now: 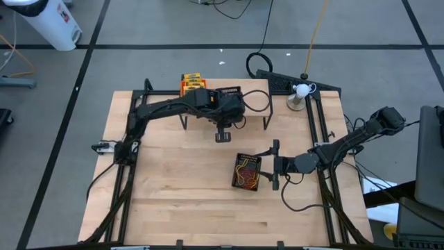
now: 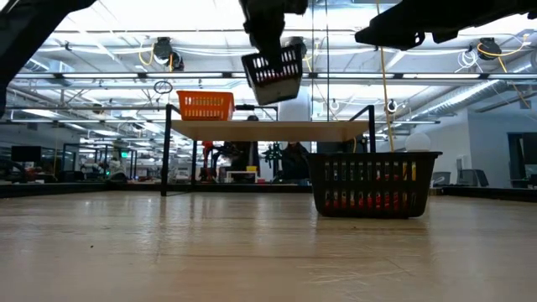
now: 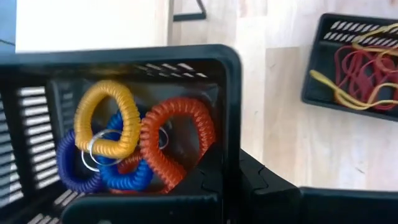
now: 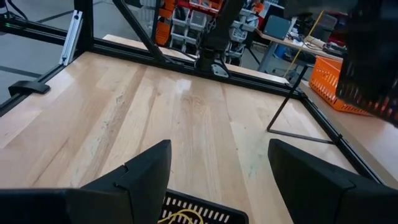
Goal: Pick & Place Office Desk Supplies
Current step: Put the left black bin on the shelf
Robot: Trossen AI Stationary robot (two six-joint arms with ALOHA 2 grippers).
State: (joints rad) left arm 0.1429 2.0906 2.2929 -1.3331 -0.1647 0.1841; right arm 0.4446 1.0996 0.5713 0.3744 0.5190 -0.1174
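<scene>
Left gripper [image 2: 270, 46], jaws pressed together on the rim of a black mesh bin [image 2: 273, 77], holds it in the air above the light wooden shelf [image 1: 208, 107] at roughly 12 o'clock on the table [image 1: 180, 201]. In the low view the bin hangs tilted, one corner lower than the other, clear of the shelf top. Inside it lie coiled loops: yellow [image 3: 107, 118], orange-red [image 3: 177, 140] and blue [image 3: 99, 171], bunched against one wall.

The orange mesh bin [image 2: 205, 105] stands upright on the shelf toward 11 o'clock, with yellow-and-green packs [image 1: 191, 81] in it, as seen from above.

The second black mesh bin [image 1: 248, 171] rests on the table just right of centre, long axis running 12 to 6 o'clock, holding red and yellow rubber-band loops [image 3: 364, 71].

Right gripper [image 1: 270, 165], jaws spread wide, sits at the 3 o'clock side of this bin, fingers [image 4: 140, 177] hanging well above the table, just off the bin.

Bare tabletop lies open from 6 to 9 o'clock
</scene>
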